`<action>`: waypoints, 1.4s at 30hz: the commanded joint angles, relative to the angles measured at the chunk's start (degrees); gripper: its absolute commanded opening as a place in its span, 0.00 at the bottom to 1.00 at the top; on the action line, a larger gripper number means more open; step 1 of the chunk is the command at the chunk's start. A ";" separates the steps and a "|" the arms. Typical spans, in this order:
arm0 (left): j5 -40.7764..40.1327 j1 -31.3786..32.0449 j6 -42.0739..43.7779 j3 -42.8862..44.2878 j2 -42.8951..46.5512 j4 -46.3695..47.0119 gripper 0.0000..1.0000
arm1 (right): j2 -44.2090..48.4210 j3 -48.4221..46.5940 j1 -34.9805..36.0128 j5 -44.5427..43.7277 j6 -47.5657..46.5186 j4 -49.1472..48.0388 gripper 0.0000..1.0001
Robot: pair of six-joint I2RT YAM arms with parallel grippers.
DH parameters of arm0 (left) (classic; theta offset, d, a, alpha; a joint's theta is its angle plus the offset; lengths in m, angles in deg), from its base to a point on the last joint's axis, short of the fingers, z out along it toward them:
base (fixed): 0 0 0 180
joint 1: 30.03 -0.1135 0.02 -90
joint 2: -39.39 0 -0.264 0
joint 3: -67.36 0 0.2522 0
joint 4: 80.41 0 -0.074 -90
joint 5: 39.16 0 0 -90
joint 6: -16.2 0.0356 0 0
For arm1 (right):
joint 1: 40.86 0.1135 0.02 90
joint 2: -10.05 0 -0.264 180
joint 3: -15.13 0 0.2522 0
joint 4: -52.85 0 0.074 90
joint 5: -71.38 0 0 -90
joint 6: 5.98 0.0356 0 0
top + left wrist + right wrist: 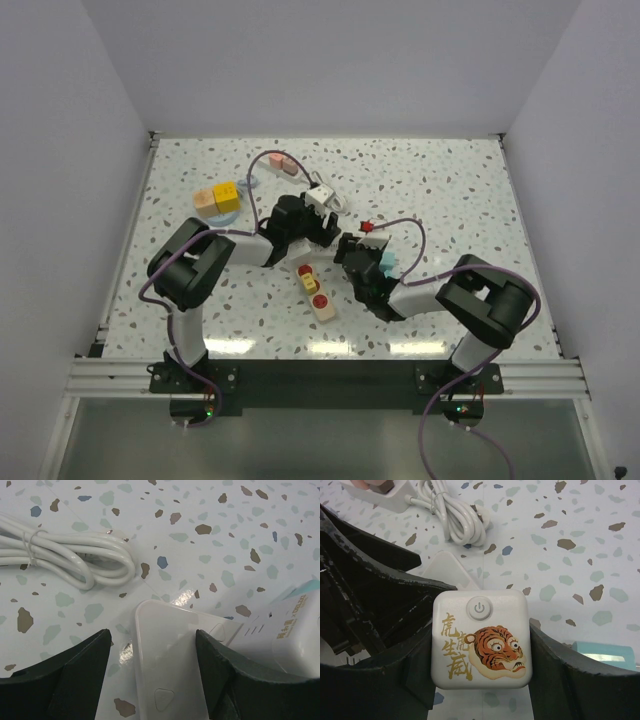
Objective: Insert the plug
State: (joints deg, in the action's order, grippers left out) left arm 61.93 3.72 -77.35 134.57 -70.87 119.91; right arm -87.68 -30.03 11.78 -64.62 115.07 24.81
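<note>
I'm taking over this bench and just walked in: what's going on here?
The right gripper is clamped on a white tiger-printed plug. The left gripper straddles one end of the white power strip, its jaws open, with a gap on one side. The plug appears not yet inserted.

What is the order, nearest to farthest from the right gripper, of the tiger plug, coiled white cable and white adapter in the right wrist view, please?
From the right gripper:
1. The tiger plug, held between the jaws.
2. The coiled white cable, beyond it on the table, upper centre-left.
3. The white adapter, at the top left edge, farthest.
</note>
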 commanded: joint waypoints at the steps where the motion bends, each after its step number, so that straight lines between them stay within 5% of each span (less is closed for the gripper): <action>1: -1.51 -0.62 1.00 -0.28 -3.21 -6.49 0.72 | -11.16 5.91 5.19 15.33 8.15 27.91 0.00; 29: -0.63 -5.02 -4.27 -3.71 -1.10 -2.89 0.70 | -19.51 -1.74 10.37 10.32 9.73 38.11 0.00; 42: 0.07 -5.11 -4.27 -3.79 -1.28 -2.80 0.68 | -10.82 0.38 11.17 13.04 8.33 35.21 0.00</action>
State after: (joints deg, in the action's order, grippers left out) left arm 65.10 -0.12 -83.27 132.73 -70.69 122.14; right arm -93.61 -36.49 18.38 -74.47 120.93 35.45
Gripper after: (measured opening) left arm 0.683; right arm 0.626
